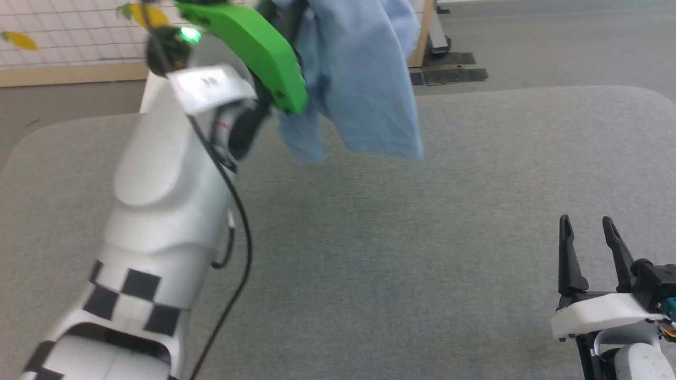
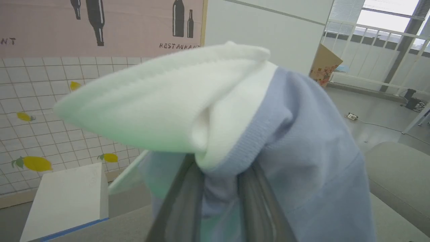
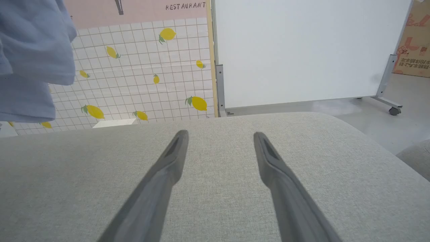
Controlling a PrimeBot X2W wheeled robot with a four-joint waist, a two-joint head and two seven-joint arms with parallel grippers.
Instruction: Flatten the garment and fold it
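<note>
Garment (image 1: 364, 79) hangs clamped in left fingers (image 2: 174, 208) above grey table (image 1: 422, 237); right fingers (image 3: 161, 181) spread.

head view, layout.
- table (image 1: 401, 253): across lower and middle frame.
- left forearm (image 1: 158, 200): lower left, rising over the table to upper centre.
- garment (image 1: 364, 79): upper centre, hanging above the table from the left gripper (image 2: 220, 174).
- right gripper (image 1: 586, 221): lower right, over the table, well apart from the garment.
- tiled wall (image 1: 68, 31): upper left, behind the table.
</note>
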